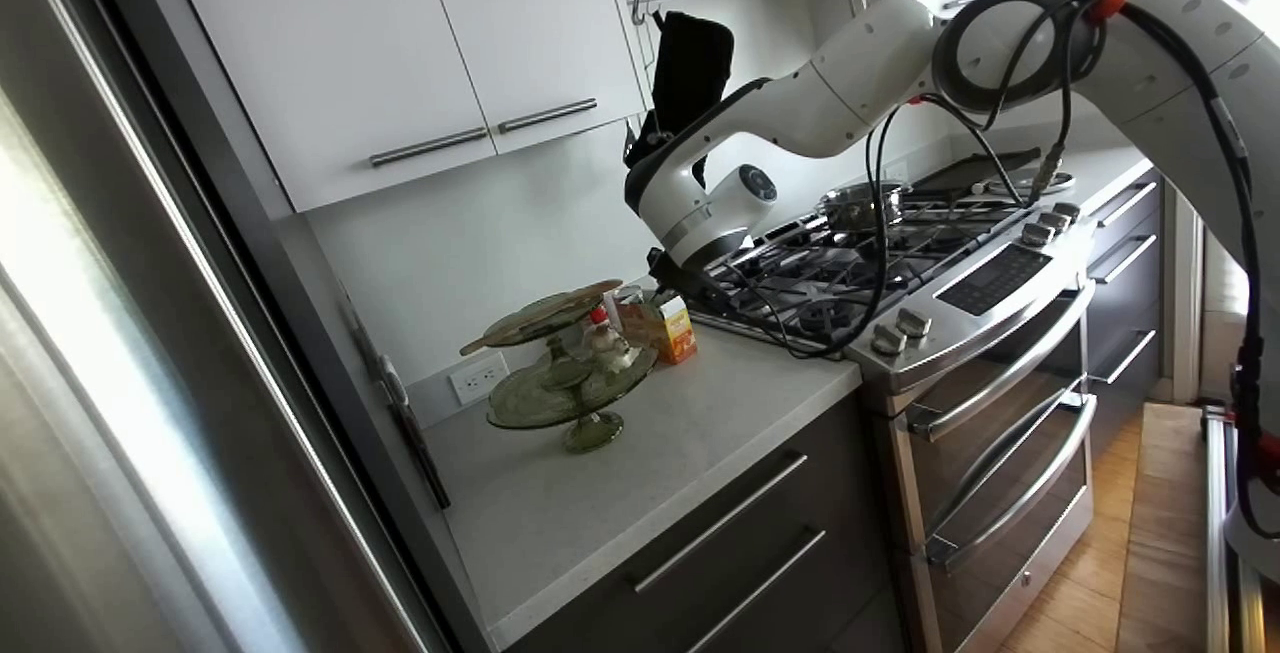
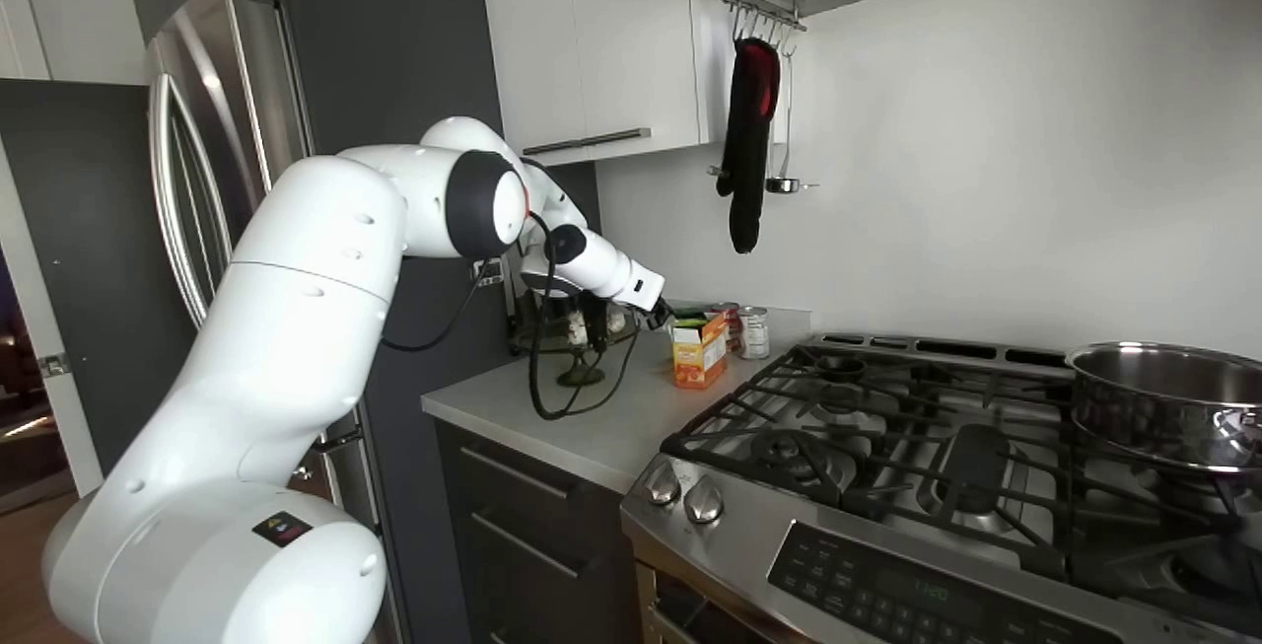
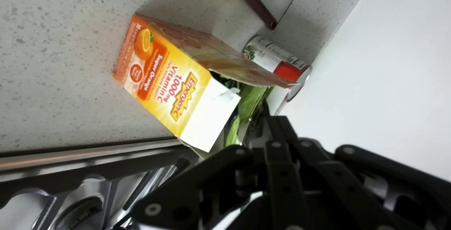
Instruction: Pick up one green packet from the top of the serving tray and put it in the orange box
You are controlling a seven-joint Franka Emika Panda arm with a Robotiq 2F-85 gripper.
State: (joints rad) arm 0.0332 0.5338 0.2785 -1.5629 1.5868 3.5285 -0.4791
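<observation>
The orange box (image 1: 682,335) stands on the counter beside the serving tray (image 1: 535,403), its top flaps open. In the wrist view the orange box (image 3: 169,78) holds green packets (image 3: 252,99), and a dark wrapper (image 3: 252,128) shows at its mouth. My gripper (image 3: 278,117) has its fingertips pressed together just past that mouth; nothing is clearly visible between them, and the dark wrapper lies right by one finger. In an exterior view my gripper (image 2: 659,315) hovers close to the box's upper edge. The tray's upper plate (image 1: 545,318) carries something flat and brownish; no green packet can be made out there.
Cans (image 2: 754,331) stand behind the box, one can (image 3: 273,54) close to the wall. A red-topped pale item (image 1: 605,341) sits on the tray's lower plate. The gas stove (image 1: 830,268) with a steel pot (image 2: 1163,397) borders the counter. Cables dangle beneath the arm.
</observation>
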